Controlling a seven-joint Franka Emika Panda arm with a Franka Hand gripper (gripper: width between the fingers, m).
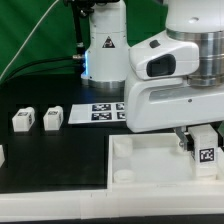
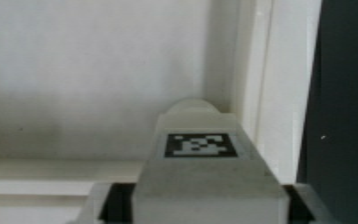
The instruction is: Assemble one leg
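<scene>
My gripper [image 1: 204, 150] is shut on a leg [image 1: 207, 152], a white post with a black-and-white tag, and holds it over the right part of the large white square tray-like part [image 1: 135, 160]. In the wrist view the leg [image 2: 202, 160] fills the space between my two fingers [image 2: 114, 203], its tip close to the tray's raised rim [image 2: 250, 70]. Two more legs [image 1: 23, 120] [image 1: 53, 117] lie on the black table at the exterior view's left. Another white part [image 1: 2, 155] shows at the left edge.
The marker board [image 1: 100, 110] lies on the table behind the tray. The arm's white base [image 1: 105, 45] stands at the back, with a green backdrop behind it. The tray's front rim [image 1: 150, 183] lies near the table's front edge.
</scene>
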